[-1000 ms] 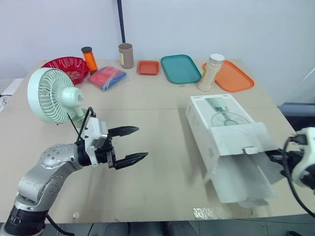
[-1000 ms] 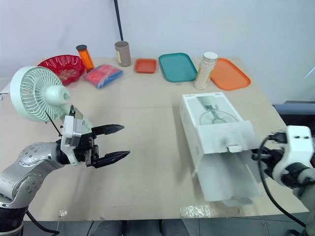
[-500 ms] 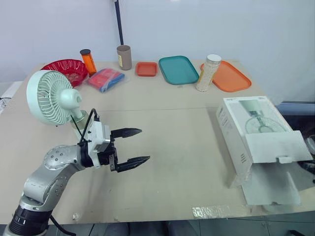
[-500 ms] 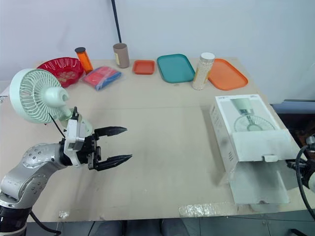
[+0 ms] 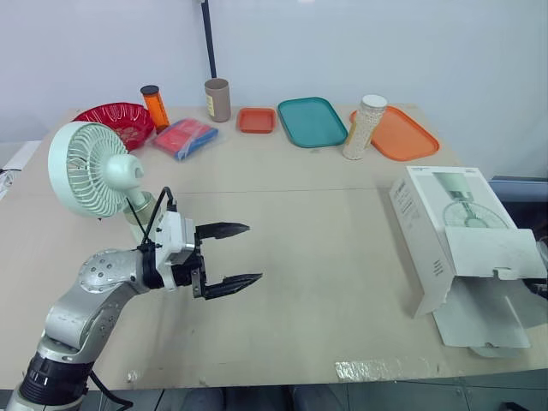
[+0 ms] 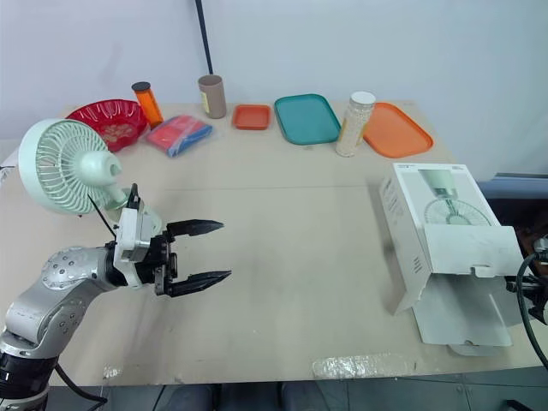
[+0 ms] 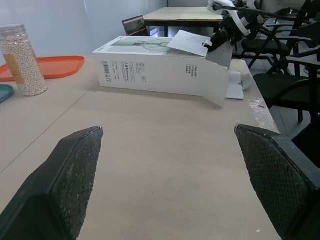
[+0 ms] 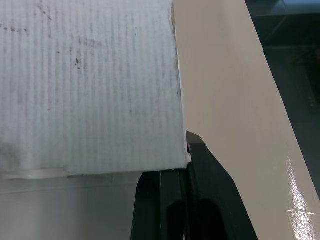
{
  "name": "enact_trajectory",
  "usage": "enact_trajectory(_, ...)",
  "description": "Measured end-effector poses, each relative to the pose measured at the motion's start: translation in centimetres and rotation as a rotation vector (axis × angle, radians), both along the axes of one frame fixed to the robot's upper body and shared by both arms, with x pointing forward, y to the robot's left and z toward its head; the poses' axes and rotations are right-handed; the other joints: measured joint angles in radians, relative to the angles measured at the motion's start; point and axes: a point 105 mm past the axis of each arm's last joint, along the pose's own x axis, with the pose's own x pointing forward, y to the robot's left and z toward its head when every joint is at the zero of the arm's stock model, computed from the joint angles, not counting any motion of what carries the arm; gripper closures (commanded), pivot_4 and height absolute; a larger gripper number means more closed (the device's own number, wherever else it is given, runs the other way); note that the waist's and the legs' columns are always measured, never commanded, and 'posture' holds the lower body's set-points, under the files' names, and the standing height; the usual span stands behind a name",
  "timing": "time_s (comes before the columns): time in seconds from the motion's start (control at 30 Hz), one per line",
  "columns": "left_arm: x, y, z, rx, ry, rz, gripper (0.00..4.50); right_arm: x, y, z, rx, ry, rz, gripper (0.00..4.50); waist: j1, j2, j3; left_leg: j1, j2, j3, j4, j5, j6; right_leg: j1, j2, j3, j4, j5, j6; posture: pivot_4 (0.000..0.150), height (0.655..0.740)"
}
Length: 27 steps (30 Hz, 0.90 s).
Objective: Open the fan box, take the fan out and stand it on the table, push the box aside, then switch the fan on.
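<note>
From the head camera, one fan (image 5: 90,167) stands upright at the bench's (image 5: 317,257) left edge. One fan box (image 5: 445,223) lies at the right edge, flaps open. The left hand (image 5: 253,253) hovers between them, its two fingers apart. Three trays line the back.

In the left wrist view, the box lies beyond both spread fingers (image 7: 75,165).

In the right wrist view, the right hand's (image 8: 192,170) fingers are together, touching the box flap's corner.

1. This is an office room used as a robot test lab. Beyond the left claw (image 5: 254,253) stand black office chairs (image 7: 280,82) and a second table (image 7: 195,11) with a laptop (image 7: 134,24).
2. A plain white wall (image 5: 360,51) runs ahead of that claw.
3. The desk (image 5: 325,257) holds mixed props farther out: a teal tray (image 5: 312,120), a red bowl (image 5: 116,116) and a bead jar (image 5: 361,127).
</note>
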Motion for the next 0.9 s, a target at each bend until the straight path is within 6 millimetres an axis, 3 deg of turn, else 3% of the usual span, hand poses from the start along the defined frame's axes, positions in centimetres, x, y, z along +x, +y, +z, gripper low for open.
enact_trajectory(0.13, 0.6, -0.5, 0.2, -0.012, -0.011, -0.013, 0.0, 0.2, 0.0, -0.1, -0.022, 0.002, 0.018, 4.45, 0.0, 0.0, 0.0, 0.0, 0.0, 0.0, 0.0, 0.0, 0.0, 0.001, 0.0, 0.0, 0.0, 0.0, 0.0, 0.15, 0.74)
enact_trajectory(0.23, 0.8, -0.7, 0.1, -0.015, -0.016, -0.012, 0.0, 0.2, -0.1, 0.0, -0.033, -0.003, 0.022, 3.7, 0.0, 0.0, 0.0, 0.001, 0.0, 0.0, 0.0, 0.0, 0.0, 0.001, 0.0, 0.0, 0.0, 0.0, 0.0, 0.15, 0.74)
enact_trajectory(0.3, 0.9, -0.9, 0.2, -0.023, -0.021, -0.015, 0.0, 0.2, -0.1, 0.0, -0.041, -0.003, 0.025, 2.88, 0.0, 0.0, 0.0, 0.0, 0.0, 0.0, 0.0, 0.0, 0.0, 0.001, 0.0, 0.0, 0.0, 0.0, 0.0, 0.15, 0.74)
enact_trajectory(0.33, 1.0, -0.9, 0.2, -0.025, -0.023, -0.016, 0.0, 0.1, -0.1, -0.1, -0.042, 0.0, 0.026, 2.71, 0.0, 0.0, 0.0, 0.0, 0.0, 0.0, 0.0, 0.0, 0.0, 0.001, 0.0, 0.0, 0.0, 0.0, 0.0, 0.15, 0.74)
enact_trajectory(0.37, 1.0, -1.0, 0.4, -0.029, -0.03, -0.019, 0.0, 0.0, -0.1, -0.2, -0.044, 0.006, 0.029, 1.91, 0.0, 0.0, 0.0, 0.001, 0.0, 0.0, 0.0, 0.0, 0.0, 0.001, 0.0, 0.0, 0.0, 0.0, 0.0, 0.15, 0.74)
enact_trajectory(0.43, 1.0, -1.1, 0.5, -0.032, -0.032, -0.022, 0.0, -0.1, -0.1, -0.2, -0.051, 0.011, 0.033, 1.43, 0.0, 0.0, 0.0, 0.0, 0.0, 0.0, 0.0, 0.0, 0.0, 0.001, 0.0, 0.0, 0.0, 0.0, 0.0, 0.15, 0.74)
enact_trajectory(0.5, 1.0, -1.4, 0.3, -0.035, -0.02, -0.044, 0.0, -0.7, 0.4, 0.4, -0.089, 0.012, 0.062, 0.38, 0.0, 0.001, 0.0, 0.001, 0.0, 0.0, 0.0, 0.0, 0.0, 0.001, 0.0, 0.0, 0.0, 0.0, 0.0, 0.15, 0.74)
enact_trajectory(0.53, 1.0, -1.4, 0.2, -0.034, -0.016, -0.048, 0.0, -0.7, 0.5, 0.7, -0.095, 0.002, 0.066, 0.13, 0.0, 0.001, 0.0, 0.001, 0.0, 0.0, 0.0, 0.0, 0.0, 0.001, 0.0, 0.0, 0.0, 0.0, 0.0, 0.15, 0.74)
enact_trajectory(0.9, 1.1, -1.6, 0.0, -0.032, -0.005, -0.075, 0.0, -3.3, 2.4, 3.6, -0.226, 0.005, 0.152, 0.06, 0.001, 0.001, 0.0, 0.001, -0.001, 0.0, 0.0, 0.0, 0.0, 0.001, 0.0, 0.001, 0.0, -0.001, 0.002, 0.15, 0.74)
